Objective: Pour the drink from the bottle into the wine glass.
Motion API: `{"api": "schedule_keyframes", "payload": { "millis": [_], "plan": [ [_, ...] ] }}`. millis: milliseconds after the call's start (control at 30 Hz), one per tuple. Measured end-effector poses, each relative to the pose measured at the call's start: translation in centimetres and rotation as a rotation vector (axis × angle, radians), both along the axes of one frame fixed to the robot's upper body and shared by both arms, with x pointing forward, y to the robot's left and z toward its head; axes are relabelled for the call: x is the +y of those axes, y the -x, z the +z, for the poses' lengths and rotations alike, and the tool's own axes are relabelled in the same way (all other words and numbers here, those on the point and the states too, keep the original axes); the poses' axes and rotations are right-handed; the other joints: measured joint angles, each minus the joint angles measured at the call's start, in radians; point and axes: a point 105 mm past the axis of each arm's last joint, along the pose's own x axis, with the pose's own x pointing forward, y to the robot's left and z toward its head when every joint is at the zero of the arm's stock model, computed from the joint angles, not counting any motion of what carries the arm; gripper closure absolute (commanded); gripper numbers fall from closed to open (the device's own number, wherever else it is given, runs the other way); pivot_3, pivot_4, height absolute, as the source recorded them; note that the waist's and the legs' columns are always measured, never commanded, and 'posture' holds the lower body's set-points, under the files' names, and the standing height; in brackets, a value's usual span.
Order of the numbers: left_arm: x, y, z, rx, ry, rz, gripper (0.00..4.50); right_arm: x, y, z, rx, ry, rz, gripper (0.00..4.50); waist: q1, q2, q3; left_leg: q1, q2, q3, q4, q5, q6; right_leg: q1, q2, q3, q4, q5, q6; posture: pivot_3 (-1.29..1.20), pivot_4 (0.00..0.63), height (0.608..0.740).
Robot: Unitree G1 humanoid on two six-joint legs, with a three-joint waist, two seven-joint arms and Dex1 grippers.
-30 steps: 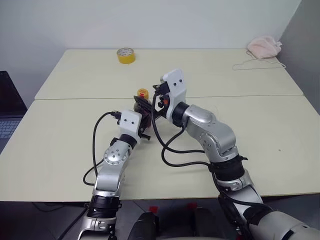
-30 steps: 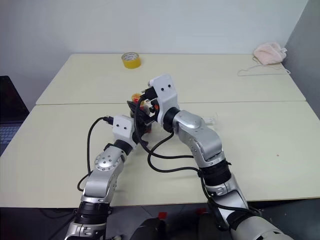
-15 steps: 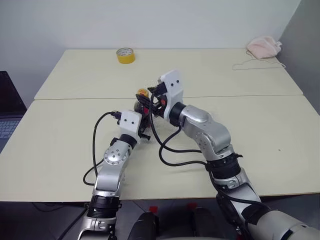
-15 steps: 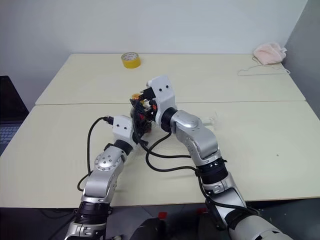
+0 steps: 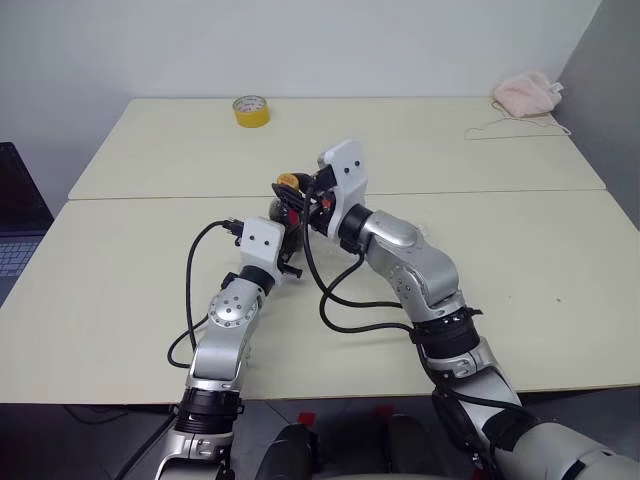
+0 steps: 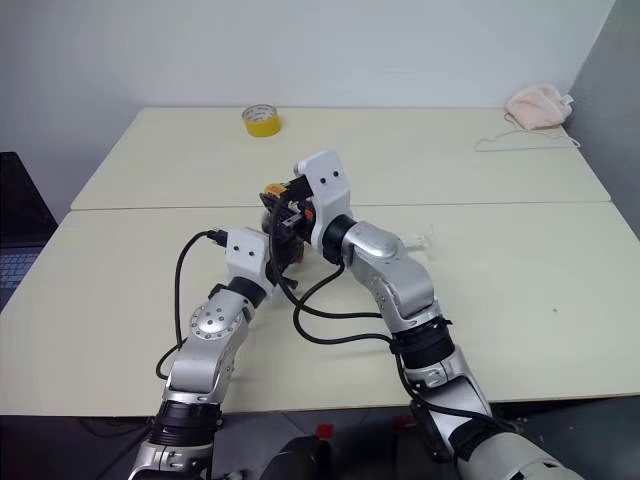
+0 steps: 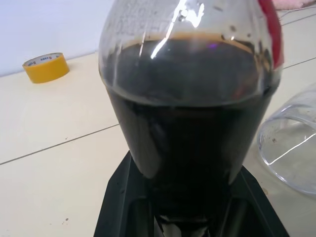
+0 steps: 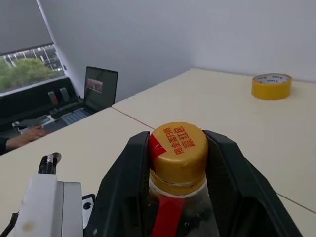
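Observation:
The bottle stands upright over the middle of the table, its rounded body mostly full of the dark brown drink. My left gripper is shut on the bottle's lower body. The black fingers show at either side of its base. My right gripper reaches in about level from the right, shut on the yellow-orange cap. One finger presses on each side of the cap. The wine glass is clear, and part of its bowl shows close beside the bottle.
A yellow tape roll lies at the table's far left. A pink cloth with a thin cord sits at the far right corner. A laptop stands off the table's left side. A seam crosses the table behind the bottle.
My right gripper's fingers have closed in from wide open onto the bottle's cap, and its wrist has turned slightly. The left gripper and the bottle have stayed in place.

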Motion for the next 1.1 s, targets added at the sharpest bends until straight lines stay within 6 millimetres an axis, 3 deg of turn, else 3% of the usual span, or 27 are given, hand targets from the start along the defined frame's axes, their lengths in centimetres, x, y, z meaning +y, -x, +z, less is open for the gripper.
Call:
{"api": "schedule_keyframes", "payload": {
  "millis": [433,700,900,1100],
  "plan": [
    [0.0,0.2,0.2,-0.008,0.004,-0.002,3.64,-0.5,0.3,1.0,0.059,-0.157,0.061,3.27,0.0,0.0,0.0,0.0,0.0,0.0,0.0,0.0,0.0,0.0,0.0,0.0,0.0,0.0,0.0,0.0,0.15,0.74],
    [0.0,0.2,0.2,-0.008,0.004,0.0,3.64,-1.4,-0.2,2.3,-0.224,-0.021,-0.09,3.27,0.0,0.0,0.0,0.0,0.0,0.0,0.0,0.0,0.0,0.0,0.0,0.0,0.0,0.0,0.0,0.0,0.15,0.74],
    [0.0,0.2,0.2,-0.005,0.037,0.0,3.64,-4.7,0.9,1.6,-0.331,0.05,-0.146,3.27,0.002,0.0,0.0,0.0,0.0,0.0,0.0,0.0,0.0,0.0,0.0,0.0,-0.001,0.0,0.0,0.0,0.15,0.74],
    [0.8,0.1,0.2,0.009,0.092,0.021,3.64,-11.4,2.4,-1.3,-0.327,0.084,-0.341,3.27,0.008,0.0,0.0,0.0,0.0,0.001,0.001,0.0,0.0,0.001,0.0,0.0,0.0,0.0,0.0,0.0,0.15,0.74]
  ]
}}
